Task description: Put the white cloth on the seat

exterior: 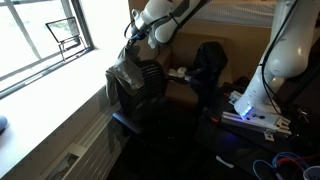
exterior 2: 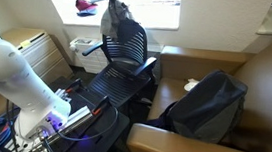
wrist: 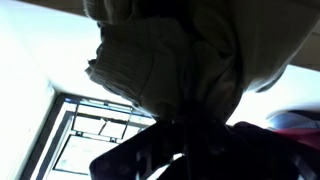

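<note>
I'm gripping the white cloth (exterior 2: 112, 20) tight in the gripper (exterior 2: 109, 5) over the backrest (exterior 2: 129, 45), so I'm aiming to drape it there.

Arm (exterior: 288, 45) raised, wrist (exterior: 158, 18) bent down, jaws seemingly closed.

Office, mesh chair (exterior 2: 127, 47) (dark bag (exterior 2: 209, 103) near), window (exterior: 40, 35)

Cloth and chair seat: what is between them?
In an exterior view, only the mesh backrest separates the cloth, held in the gripper, from the seat below.
</note>
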